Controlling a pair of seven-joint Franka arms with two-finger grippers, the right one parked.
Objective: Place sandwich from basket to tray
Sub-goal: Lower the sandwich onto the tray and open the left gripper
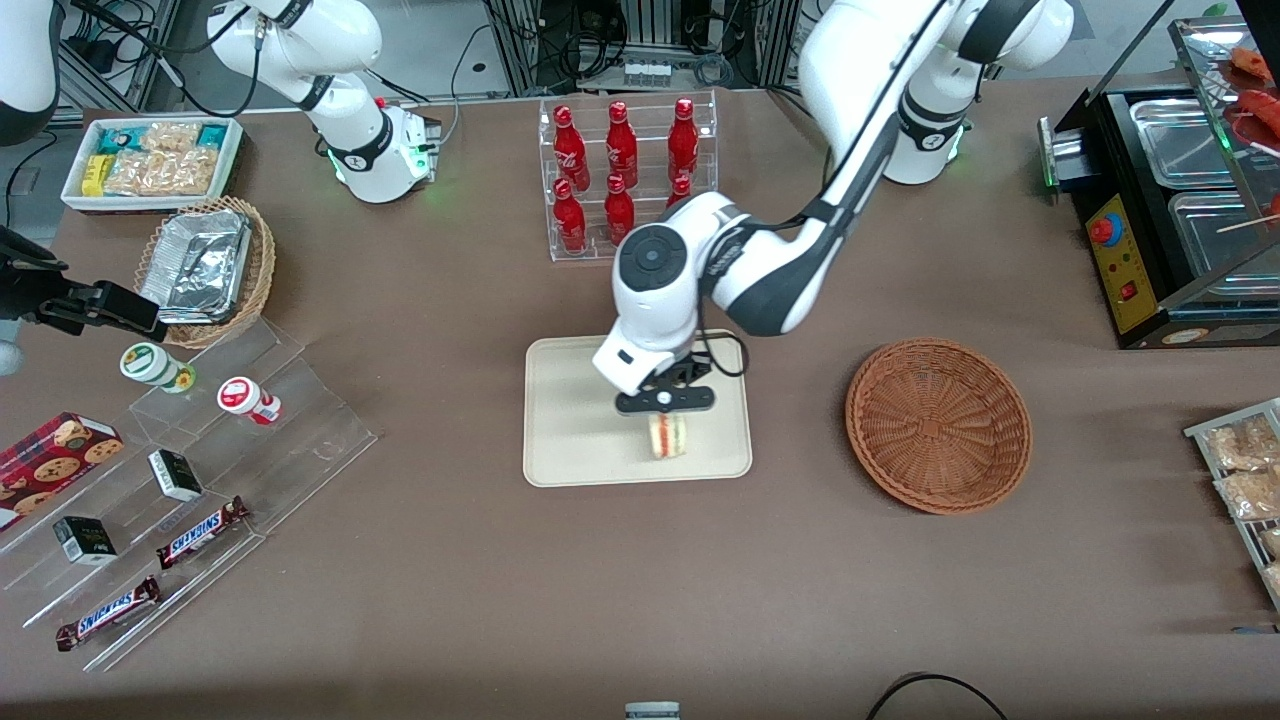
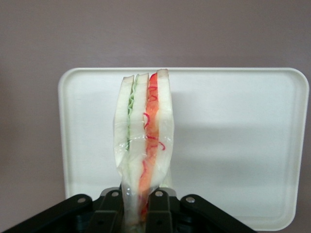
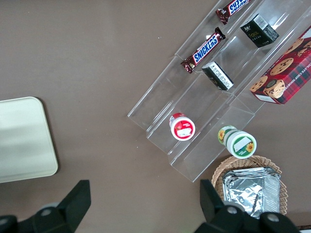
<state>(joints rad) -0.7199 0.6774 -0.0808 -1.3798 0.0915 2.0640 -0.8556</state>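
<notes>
even overhead light, soft shadows on the tray [image 1: 560, 420], frames mostly sharp.

Brown table [image 1: 700, 600] bears tray [image 1: 570, 420] (cream), basket [image 1: 938, 425].

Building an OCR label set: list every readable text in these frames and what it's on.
"SNICKERS": two bars on the clear stepped display.
Script on the red bottles: too small to read.
Yogurt cups, black boxes, cookie box: print unreadable.
The sandwich, shut in the gripper above the tray, shows no text.
</notes>
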